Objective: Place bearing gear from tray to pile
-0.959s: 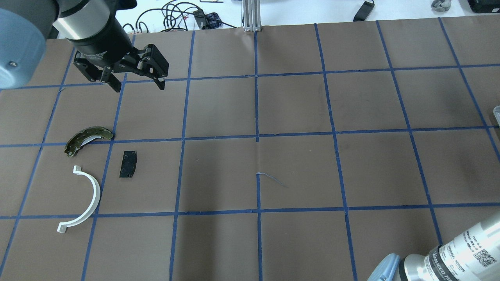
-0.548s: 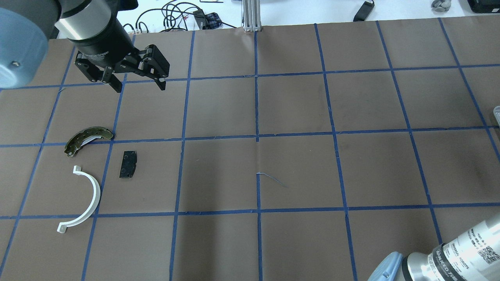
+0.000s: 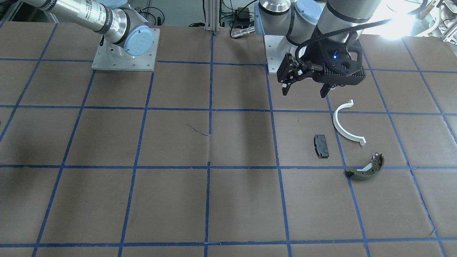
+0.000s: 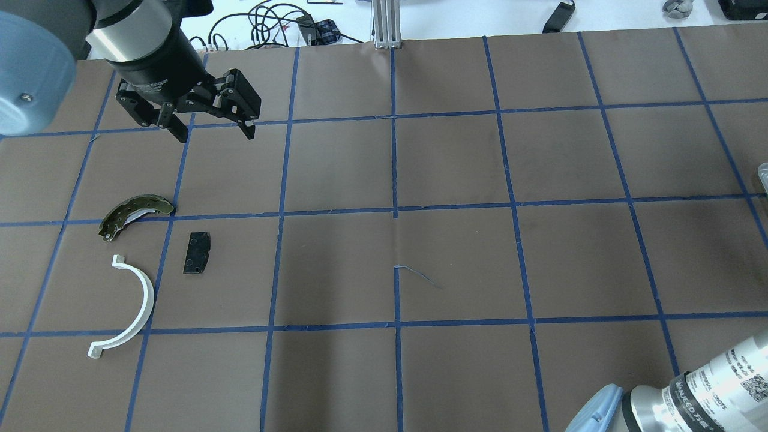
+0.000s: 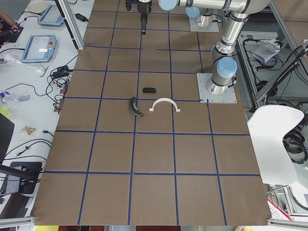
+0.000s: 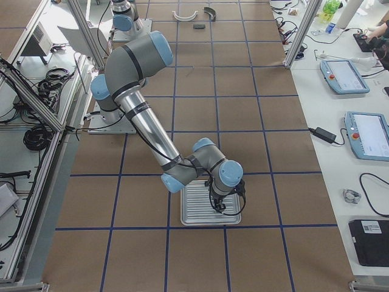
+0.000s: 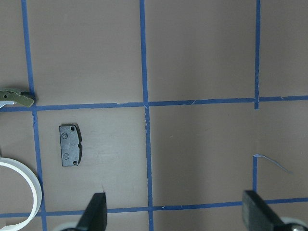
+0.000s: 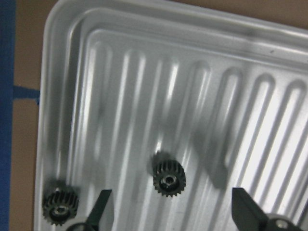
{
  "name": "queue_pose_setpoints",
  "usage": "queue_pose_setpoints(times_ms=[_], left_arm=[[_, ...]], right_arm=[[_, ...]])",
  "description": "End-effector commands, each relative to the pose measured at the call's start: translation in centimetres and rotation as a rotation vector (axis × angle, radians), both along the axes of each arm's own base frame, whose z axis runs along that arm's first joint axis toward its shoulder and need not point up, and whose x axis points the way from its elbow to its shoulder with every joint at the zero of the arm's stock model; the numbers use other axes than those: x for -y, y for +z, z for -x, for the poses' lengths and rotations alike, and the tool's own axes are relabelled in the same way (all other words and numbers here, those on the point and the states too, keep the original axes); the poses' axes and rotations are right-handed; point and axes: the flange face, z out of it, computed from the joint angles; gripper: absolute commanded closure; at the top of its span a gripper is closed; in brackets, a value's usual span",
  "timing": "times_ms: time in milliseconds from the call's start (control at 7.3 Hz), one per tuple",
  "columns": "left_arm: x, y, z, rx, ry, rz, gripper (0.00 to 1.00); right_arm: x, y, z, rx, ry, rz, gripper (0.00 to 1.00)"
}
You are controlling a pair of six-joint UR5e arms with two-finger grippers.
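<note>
A small dark bearing gear lies on the ribbed metal tray. A second gear sits near the tray's corner. My right gripper is open just above the tray, with the first gear between its fingers' line. The pile lies far off near my left arm: a white half-ring, a black pad and an olive brake shoe. My left gripper is open and empty, hovering above the table beyond the pile.
The table is brown paper with a blue tape grid. The tray sits at the robot's right end of the table; only its edge shows in the overhead view. Cables and pendants lie beyond the far table edge.
The right arm's wrist has shifted slightly toward the upper right of the overhead view. The left gripper has barely moved and stays open.
</note>
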Motion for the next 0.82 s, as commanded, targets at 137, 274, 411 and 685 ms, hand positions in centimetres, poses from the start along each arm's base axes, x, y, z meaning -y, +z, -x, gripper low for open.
queue_pose_setpoints(times_ms=[137, 274, 411, 685], left_arm=[[0.08, -0.08, 0.02, -0.002, 0.000, 0.000, 0.00], [0.08, -0.08, 0.02, -0.002, 0.000, 0.000, 0.00], [0.08, -0.08, 0.02, -0.002, 0.000, 0.000, 0.00], [0.08, -0.08, -0.01, 0.001, -0.001, 0.000, 0.00]], right_arm=[[0.23, -0.02, -0.24, 0.001, 0.004, 0.000, 0.36], [0.23, -0.01, -0.22, 0.000, 0.004, 0.001, 0.37], [0.25, 0.02, -0.20, -0.003, 0.004, 0.003, 0.40], [0.41, -0.07, -0.35, -0.003, 0.009, 0.003, 0.43]])
